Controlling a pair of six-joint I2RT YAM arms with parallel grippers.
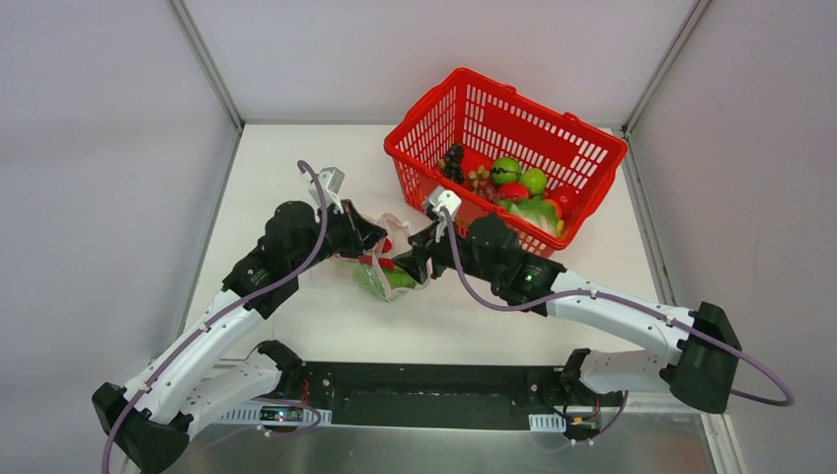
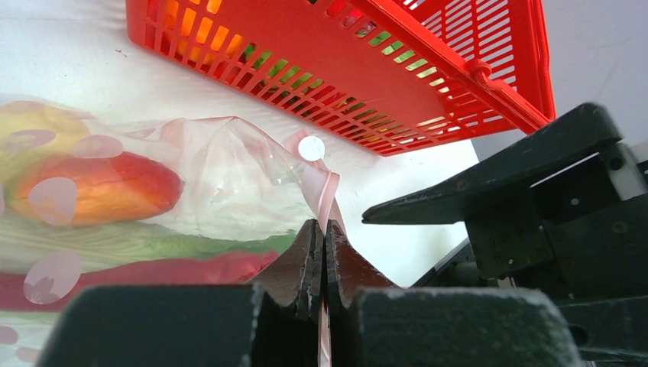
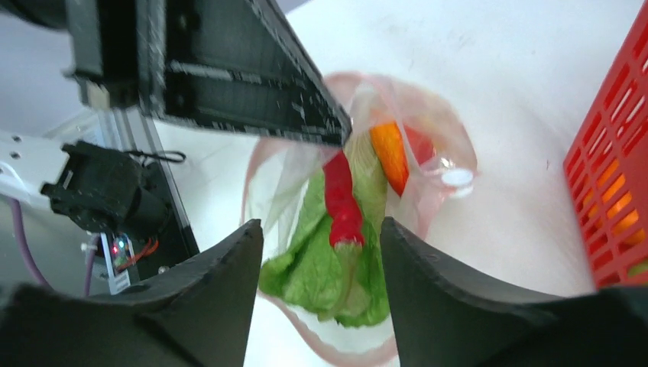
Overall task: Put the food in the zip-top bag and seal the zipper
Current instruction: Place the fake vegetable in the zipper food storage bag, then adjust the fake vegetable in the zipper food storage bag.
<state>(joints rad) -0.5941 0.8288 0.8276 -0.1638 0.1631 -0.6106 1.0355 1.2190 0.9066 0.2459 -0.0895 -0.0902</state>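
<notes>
The zip-top bag [image 1: 387,280] lies between both grippers at mid-table, its mouth held open. My left gripper [image 2: 322,225] is shut on the zipper [image 2: 330,189], the pink strip at the bag's edge. My right gripper [image 3: 321,223] stands open just above the bag mouth, nothing between its fingers. Inside the bag I see food: a green leafy cabbage [image 3: 328,267], a long red piece [image 3: 341,200], an orange piece [image 3: 390,157] and a red fruit [image 3: 422,145]. Through the plastic in the left wrist view an orange-red fruit [image 2: 92,187] and a yellow fruit [image 2: 30,130] show.
A red plastic basket [image 1: 464,104] stands at the back right, close behind the right gripper, holding dark grapes [image 1: 453,161], green fruits [image 1: 518,176] and leafy greens [image 1: 533,209]. Grey walls enclose the table on three sides. The arms' base rail [image 1: 434,395] runs along the near edge.
</notes>
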